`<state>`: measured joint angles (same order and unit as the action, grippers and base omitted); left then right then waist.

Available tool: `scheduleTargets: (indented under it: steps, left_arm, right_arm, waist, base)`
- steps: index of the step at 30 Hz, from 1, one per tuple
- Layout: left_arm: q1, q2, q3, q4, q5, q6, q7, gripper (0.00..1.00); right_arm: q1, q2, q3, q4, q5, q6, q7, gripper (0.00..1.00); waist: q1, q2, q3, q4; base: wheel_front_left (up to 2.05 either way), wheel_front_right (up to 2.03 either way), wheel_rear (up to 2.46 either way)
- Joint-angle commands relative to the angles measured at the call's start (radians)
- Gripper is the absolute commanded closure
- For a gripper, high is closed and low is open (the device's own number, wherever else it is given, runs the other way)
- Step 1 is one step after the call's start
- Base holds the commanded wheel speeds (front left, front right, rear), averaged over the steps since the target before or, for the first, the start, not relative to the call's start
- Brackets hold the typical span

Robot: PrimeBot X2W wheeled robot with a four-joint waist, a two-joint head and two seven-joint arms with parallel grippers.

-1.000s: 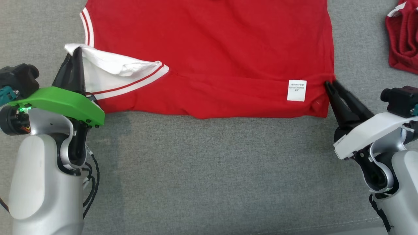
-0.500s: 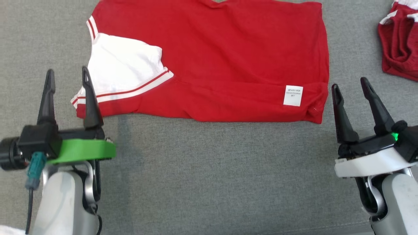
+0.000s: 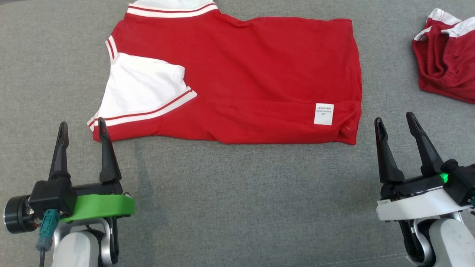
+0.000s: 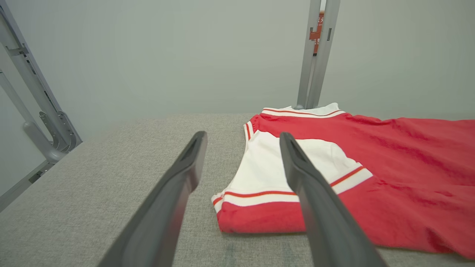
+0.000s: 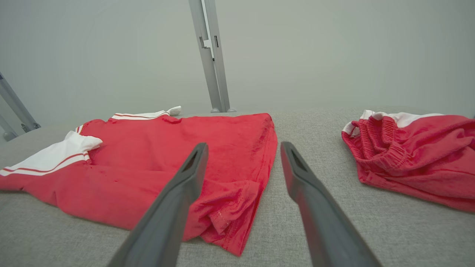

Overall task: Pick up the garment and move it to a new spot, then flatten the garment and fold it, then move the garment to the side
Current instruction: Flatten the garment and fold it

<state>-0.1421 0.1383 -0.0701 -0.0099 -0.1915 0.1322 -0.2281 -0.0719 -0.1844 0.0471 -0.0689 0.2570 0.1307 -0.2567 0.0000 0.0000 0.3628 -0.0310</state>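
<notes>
The garment (image 3: 252,78) is a red shirt with white, red-striped sleeves, lying flat on the grey table with its near edge folded over and a white label near the right corner. My left gripper (image 3: 82,126) stands open just in front of the folded white sleeve (image 4: 282,174), touching nothing. To the right of the shirt's near right corner (image 5: 226,211) my right gripper (image 3: 395,122) is open and holds nothing. In the left wrist view the garment (image 4: 389,163) reaches from between the fingers out to the right.
A second red and white garment (image 3: 443,66), crumpled, lies at the far right, also in the right wrist view as a red heap (image 5: 415,152). A grey metal post (image 4: 315,55) rises behind the table (image 3: 237,204). Bare grey cloth stretches along the front.
Both grippers opened, let go of the white sleeve and the shirt's near right corner and drew back toward me. The lifted white sleeve dropped flat. The head camera tilted, so the scene slid down.
</notes>
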Motion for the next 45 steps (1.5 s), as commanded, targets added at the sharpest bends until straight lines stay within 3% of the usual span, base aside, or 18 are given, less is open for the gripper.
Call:
scheduleTargets:
  steps: [1, 5, 25, 26, 27, 28, 37, 45]
  left_arm:
    - [0.011, 0.008, 0.0, -0.003, -0.005, 0.003, 0.002, 0.0]
    - [0.001, 0.015, -0.003, 0.01, -0.012, -0.001, 0.013, 0.0]
    - [-0.247, 0.052, 0.019, 0.445, -0.273, -0.201, 0.311, 0.0]
    - [-0.252, 0.052, 0.015, 0.458, -0.283, -0.207, 0.331, 0.2]
    - [-0.253, 0.05, 0.012, 0.464, -0.296, -0.214, 0.343, 0.73]
    - [-0.256, 0.047, 0.011, 0.464, -0.309, -0.223, 0.344, 1.0]
    - [-0.199, 0.052, 0.02, 0.401, -0.352, -0.248, 0.232, 1.0]
    - [-0.016, 0.021, 0.024, 0.279, -0.356, -0.197, 0.204, 1.0]
  right_arm:
    - [-0.005, 0.0, 0.002, 0.002, 0.007, 0.0, -0.004, 0.0]
    - [-0.013, -0.002, 0.005, 0.005, 0.007, 0.0, -0.004, 0.0]
    - [-0.167, 0.0, 0.127, 0.305, 0.08, 0.0, 0.043, 0.0]
    - [-0.173, -0.003, 0.133, 0.315, 0.085, 0.0, 0.044, 0.29]
    - [-0.177, -0.005, 0.137, 0.322, 0.09, 0.0, 0.046, 0.76]
    - [-0.182, -0.008, 0.14, 0.328, 0.095, 0.0, 0.044, 1.0]
    - [-0.169, -0.051, 0.167, 0.317, 0.135, 0.0, 0.025, 1.0]
    - [-0.066, -0.106, 0.15, 0.26, 0.17, 0.0, 0.053, 1.0]
  waist:
    - [0.0, 0.0, 0.0, -0.001]
    - [0.0, 0.0, 0.002, -0.004]
    - [0.0, 0.0, 0.113, -0.003]
    - [0.0, 0.0, 0.113, -0.002]
    - [0.0, 0.0, 0.114, -0.002]
    - [0.0, 0.0, 0.115, -0.002]
    - [0.0, 0.0, 0.087, 0.016]
    - [0.0, 0.0, -0.001, 0.064]
  base:
    - [0.0, 0.0, 0.0]
    - [0.0, 0.0, 0.0]
    - [0.0, 0.0, 0.0]
    - [0.0, 0.0, 0.0]
    - [0.0, 0.0, 0.0]
    - [0.0, 0.0, 0.0]
    - [0.0, 0.0, 0.0]
    - [0.0, 0.0, 0.0]
